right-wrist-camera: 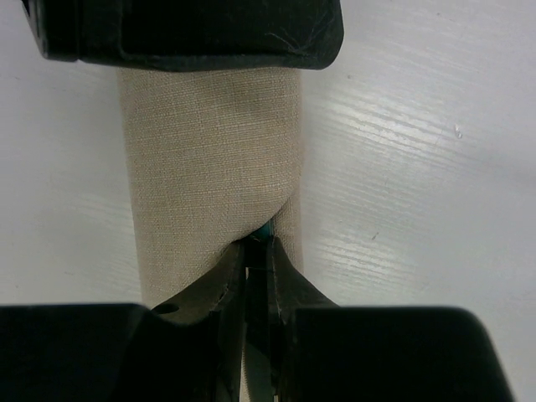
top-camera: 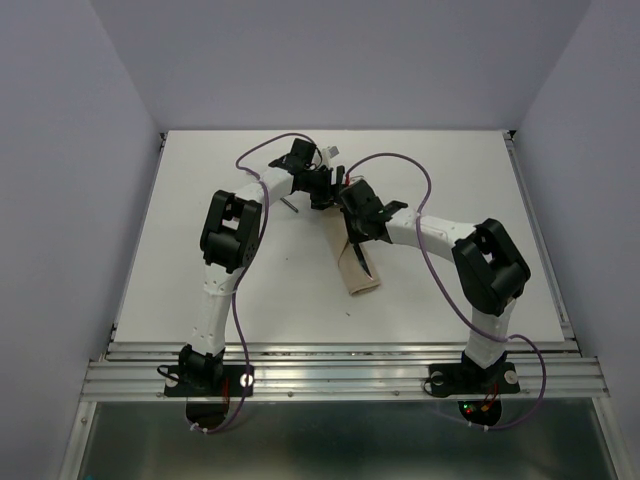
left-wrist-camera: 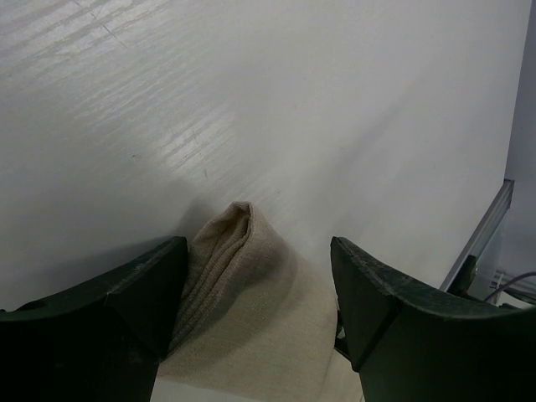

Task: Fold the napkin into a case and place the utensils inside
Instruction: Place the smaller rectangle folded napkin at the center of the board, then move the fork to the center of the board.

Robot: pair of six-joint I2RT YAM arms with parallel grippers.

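Left gripper (left-wrist-camera: 258,251): spread wide, gripping nothing, straddling the far folded end of the napkin (left-wrist-camera: 243,293)
Other utensil: lying bare on the table (top-camera: 180,220), just beside the left gripper, apart from the cloth
Napkin: folded into a narrow oblong at mid-table, running from under both grippers toward the near edge, lying flat except where a utensil is tucked in
Right gripper (right-wrist-camera: 258,249): clenched on a dark utensil tucked into the napkin's fold
Step in hand: folding judged done; sliding a utensil into the pouch
Next move: calls for letting go of the tucked utensil and backing the right gripper away, keeping the lower layers down, then sending the free left gripper for the other utensil and sliding it in lengthwise
Count: one napkin, two utensils, two grippers; dark sliver on the cloth below the right gripper is the tucked utensil
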